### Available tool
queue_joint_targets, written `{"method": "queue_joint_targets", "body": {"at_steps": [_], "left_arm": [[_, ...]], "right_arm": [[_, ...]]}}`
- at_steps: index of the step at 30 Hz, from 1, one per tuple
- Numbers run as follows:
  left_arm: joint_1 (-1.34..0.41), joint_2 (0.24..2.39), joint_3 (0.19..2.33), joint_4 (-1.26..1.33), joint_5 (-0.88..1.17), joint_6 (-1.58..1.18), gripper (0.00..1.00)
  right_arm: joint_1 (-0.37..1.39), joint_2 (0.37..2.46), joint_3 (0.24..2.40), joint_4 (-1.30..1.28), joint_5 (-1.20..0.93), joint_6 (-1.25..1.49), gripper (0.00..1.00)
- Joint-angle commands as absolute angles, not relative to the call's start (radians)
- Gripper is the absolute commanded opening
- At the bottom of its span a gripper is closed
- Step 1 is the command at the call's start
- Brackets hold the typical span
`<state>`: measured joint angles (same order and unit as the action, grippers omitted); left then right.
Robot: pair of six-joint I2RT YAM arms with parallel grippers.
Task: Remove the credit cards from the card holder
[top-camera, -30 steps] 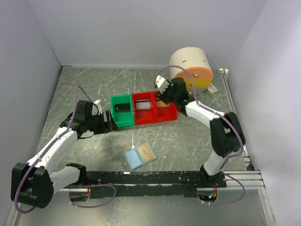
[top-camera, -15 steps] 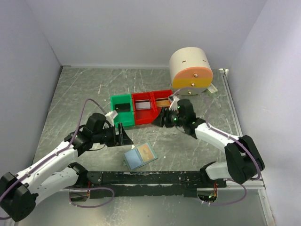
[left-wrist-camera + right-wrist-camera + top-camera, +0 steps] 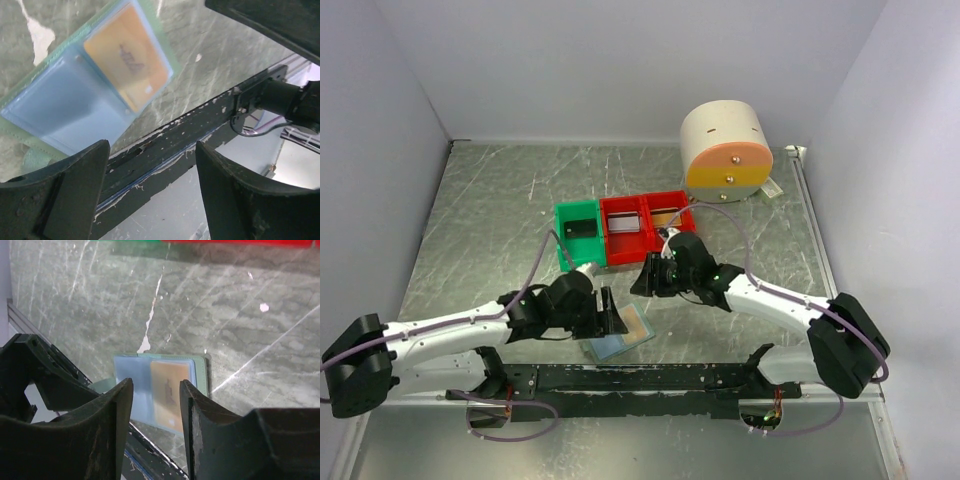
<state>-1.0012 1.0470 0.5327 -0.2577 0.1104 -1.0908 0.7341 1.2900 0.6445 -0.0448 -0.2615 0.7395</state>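
Bench (image 3: 500,210), grey-green marbled surface, carries all items. The card holder (image 3: 610,347) lies open and flat near the front edge, just ahead of the black rail (image 3: 650,378) and between the two arm bases. In the left wrist view the card holder (image 3: 65,112) shows two side-by-side pockets: one contains an orange credit card (image 3: 127,62), fully seated, and the other reads plain pale blue, so its contents cannot be determined. The left gripper (image 3: 610,312) sits low over the holder's left part and hides some of it from above. Its fingers (image 3: 65,195) stand wide apart with nothing between them, and contact with the sleeve cannot be confirmed. The right gripper (image 3: 642,278) hangs above bare bench just beyond the holder, pointed toward it. Its fingers (image 3: 220,440) are set at a moderate gap and hold nothing, and the card holder (image 3: 131,385) and credit card (image 3: 170,390) are visible through that gap. Behind the right gripper stands a row of three box bins, touching side by side: one green bin (image 3: 578,236) and two red bins (image 3: 628,232). A tan drum with an orange face (image 3: 725,150) stands at the far right.
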Motion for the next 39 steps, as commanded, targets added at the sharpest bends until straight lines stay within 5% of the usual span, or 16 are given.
{"method": "queue_joint_targets", "body": {"at_steps": [1,23,39], "left_arm": [[-1.079,1.081,0.497,-0.249,-0.063,-1.254,0.8],[-1.135,1.204,0.448,-0.343,-0.17,-1.338,0.62],[-1.136,1.151,0.442,-0.486,-0.231,-1.356,0.69]], "right_arm": [[0.77,1.281,0.597,-0.078,-0.252,0.778,0.42],[0.83,1.442,0.57,-0.027,-0.346,0.796,0.35],[0.832,1.451,0.608,-0.13,-0.244,0.751,0.35]]}}
